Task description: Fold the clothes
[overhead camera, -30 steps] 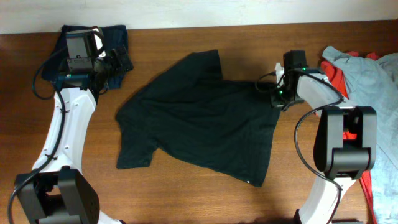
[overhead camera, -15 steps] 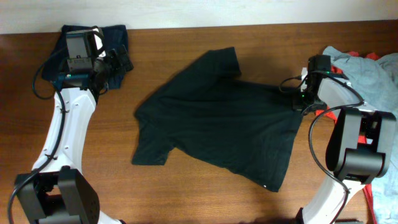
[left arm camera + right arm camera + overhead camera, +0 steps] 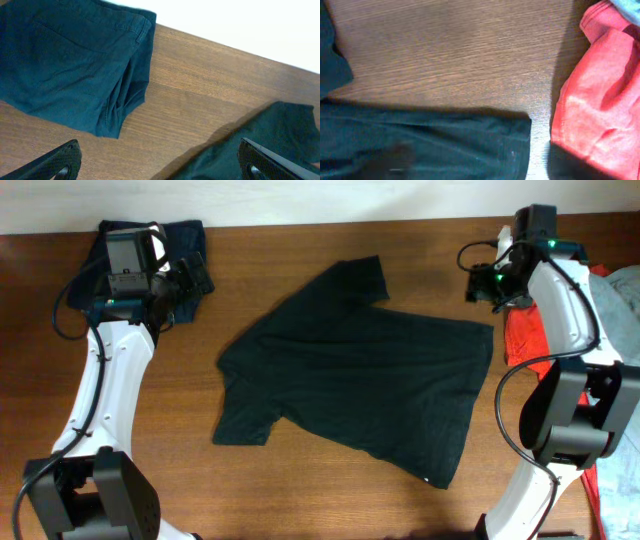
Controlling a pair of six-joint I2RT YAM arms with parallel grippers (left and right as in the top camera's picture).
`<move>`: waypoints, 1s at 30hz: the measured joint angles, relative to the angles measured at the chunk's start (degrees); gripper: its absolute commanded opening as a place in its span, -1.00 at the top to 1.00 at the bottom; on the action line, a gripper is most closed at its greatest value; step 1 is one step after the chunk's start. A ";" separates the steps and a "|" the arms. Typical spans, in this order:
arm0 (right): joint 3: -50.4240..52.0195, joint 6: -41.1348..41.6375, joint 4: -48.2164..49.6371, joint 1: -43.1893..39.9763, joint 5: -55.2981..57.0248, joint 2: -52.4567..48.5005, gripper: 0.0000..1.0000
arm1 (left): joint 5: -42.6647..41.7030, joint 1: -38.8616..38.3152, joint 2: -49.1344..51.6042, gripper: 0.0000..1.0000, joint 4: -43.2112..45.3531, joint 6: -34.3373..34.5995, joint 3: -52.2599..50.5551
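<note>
Brown wooden table, white wall behind. Black T-shirt spread out; navy garment folded far left, red garment right. Left claw released; right claw: releasing, empty.

The black T-shirt lies spread across the middle of the surface. A folded navy garment fills the far left corner. A red garment and a pale grey-blue garment pile along the right edge, the red one just beside the shirt's hem. Bare wood lies open along the far edge, the near edge, and the left side around the left arm.
</note>
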State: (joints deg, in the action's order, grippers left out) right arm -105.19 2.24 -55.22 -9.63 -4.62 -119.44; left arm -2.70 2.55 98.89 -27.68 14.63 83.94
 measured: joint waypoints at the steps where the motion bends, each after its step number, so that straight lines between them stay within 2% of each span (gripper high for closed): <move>1: -0.02 0.33 -0.22 -0.04 -0.02 0.00 -0.97 | -0.33 0.00 0.02 -0.98 1.03 0.00 -0.02; 2: -0.02 0.48 -0.35 -0.11 -0.04 0.00 -0.97 | -0.87 0.00 0.00 -0.98 1.97 0.00 -0.02; 4: -0.02 0.63 -0.37 -0.15 -0.04 -0.02 -0.97 | -4.44 0.00 0.00 -0.60 4.94 -0.02 -0.04; 6: -0.02 0.74 -0.44 -0.15 -0.04 -0.02 -0.98 | -9.84 -0.15 0.02 -0.39 8.92 -0.98 -0.13; 7: -0.02 0.76 -0.50 -0.15 -0.04 -0.02 -0.97 | -13.35 -0.79 0.04 -0.35 11.87 -1.88 -0.15; 10: -0.02 0.74 -0.52 -0.15 -0.04 -0.02 -0.97 | -17.07 -4.94 0.07 -0.31 13.75 -3.21 -0.07; 12: -0.02 0.79 -0.52 -0.15 -0.04 -0.02 -0.97 | -17.66 -8.00 0.28 -0.30 11.15 -3.76 0.92; 14: -0.02 0.76 -0.52 -0.15 -0.04 -0.02 -0.97 | -17.68 -11.26 1.66 -0.29 4.24 -5.14 5.55; 18: -0.02 0.79 -0.50 -0.15 -0.13 -0.02 -0.97 | -13.73 -16.31 9.88 -0.28 -14.95 -10.23 30.25; 21: -0.02 0.76 -0.50 -0.15 -0.26 -0.02 -0.97 | -11.82 -18.73 16.57 -0.28 -19.89 -12.70 45.53; 22: -0.02 0.79 -0.50 -0.15 -0.26 -0.02 -0.97 | -11.43 -19.58 19.52 -0.28 -19.98 -13.51 50.56; 24: -0.02 0.79 -0.52 -0.15 -0.28 -0.02 -0.97 | -11.13 -20.06 23.45 -0.27 -19.15 -14.05 53.86; 27: -0.02 0.79 -0.48 -0.15 -0.28 -0.02 -0.97 | -10.49 -20.04 30.58 0.06 -16.46 -14.71 54.95; 30: -0.02 0.76 -0.52 -0.15 -0.28 -0.02 -0.97 | -10.03 -20.00 40.30 0.09 -14.12 -15.13 54.80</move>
State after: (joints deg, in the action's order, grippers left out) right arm -105.21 3.01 -55.75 -9.78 -4.91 -119.46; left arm -12.73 -17.45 139.20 -41.80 -0.49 138.74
